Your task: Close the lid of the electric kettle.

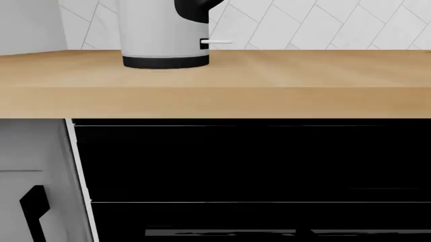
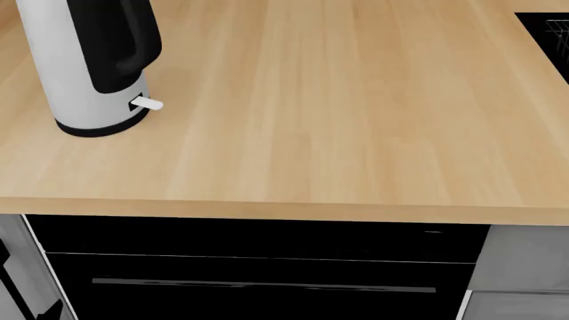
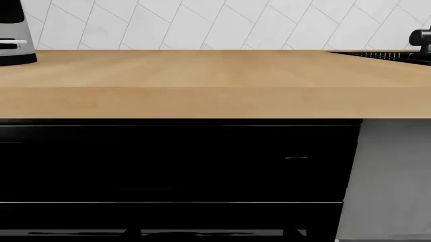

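We cannot see either gripper in any view, so we cannot tell whether the jaws are spread, clenched or grasping anything; neither arm shows in the head view either, and both wrist cameras look level at the counter's front edge from a little above its top, which suggests to us that both arms are near counter height in front of the cabinets. Outward from there, the tall white cylindrical electric kettle [image 2: 84, 73] with its black base ring stands upright on the light wooden countertop [image 2: 338, 120], at the far left of the head view. It fills the upper part of the left wrist view [image 1: 161, 35], while only a sliver of its base and lever shows at the edge of the right wrist view [image 3: 13, 45]. So we judge the left arm the nearer one, with the kettle lying up and forward of it, across the counter edge. The kettle's long axis is vertical. Its black loop handle [image 2: 124, 43] and small white lever switch [image 2: 148, 104] face the robot and a little towards its right. The lid is out of frame in all three views, so we cannot say how far open it stands. We expect the left arm must rise above the kettle's top to reach it.
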Available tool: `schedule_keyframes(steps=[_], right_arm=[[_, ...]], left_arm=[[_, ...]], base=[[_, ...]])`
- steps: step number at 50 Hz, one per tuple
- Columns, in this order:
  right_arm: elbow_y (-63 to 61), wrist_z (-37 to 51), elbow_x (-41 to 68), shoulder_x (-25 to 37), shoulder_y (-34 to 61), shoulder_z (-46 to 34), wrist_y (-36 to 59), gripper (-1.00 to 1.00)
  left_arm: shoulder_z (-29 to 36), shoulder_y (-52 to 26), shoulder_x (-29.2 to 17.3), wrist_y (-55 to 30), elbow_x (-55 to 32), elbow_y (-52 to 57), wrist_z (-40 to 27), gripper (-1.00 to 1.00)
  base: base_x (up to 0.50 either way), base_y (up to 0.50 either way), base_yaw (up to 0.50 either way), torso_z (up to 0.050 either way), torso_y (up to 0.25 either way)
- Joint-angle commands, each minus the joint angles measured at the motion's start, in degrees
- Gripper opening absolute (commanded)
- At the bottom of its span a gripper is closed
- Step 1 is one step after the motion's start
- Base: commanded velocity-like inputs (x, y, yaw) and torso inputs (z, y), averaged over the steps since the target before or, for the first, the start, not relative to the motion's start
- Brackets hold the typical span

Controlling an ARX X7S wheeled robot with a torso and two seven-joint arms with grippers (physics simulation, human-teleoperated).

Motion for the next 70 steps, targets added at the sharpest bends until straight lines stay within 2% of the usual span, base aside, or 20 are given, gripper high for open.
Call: schedule_keyframes(steps=[1,14,57,61,70], right_arm=[[0.6,3.6,3.1,3.1,0.4,-3.7,-0.4,1.0],[0.2,4.7,4.2,4.2,0.2,-5.1,-0.3,1.0],[-0.2,7.8,5.7,6.8,0.3,-8.9,-0.1,1.0],[-3.2,8.2,5.7,7.2,-0.5,-9.6,2.8,1.0],[-16.3,10.5,4.7,10.1,-0.9,-8.6,14.7,1.0]], left_arm=[[0.6,-0.2,-0.5,0.3,-0.5,-0.5,-0.5,1.0],[3.0,0.1,-2.9,0.4,-3.7,0.4,-2.7,1.0],[6.8,0.7,-6.3,1.1,-6.3,1.1,-5.8,1.0],[7.1,1.0,-6.6,-3.3,-6.0,3.6,-7.2,1.0],[8.5,1.3,-9.0,-18.0,-6.5,19.4,-8.2,1.0]], base=[[0.0,0.0,0.0,0.0,0.0],[0.0,0.0,0.0,0.0,0.0],[0.0,0.0,0.0,0.05,0.0],[0.0,0.0,0.0,0.007,0.0],[0.0,0.0,0.0,0.0,0.0]])
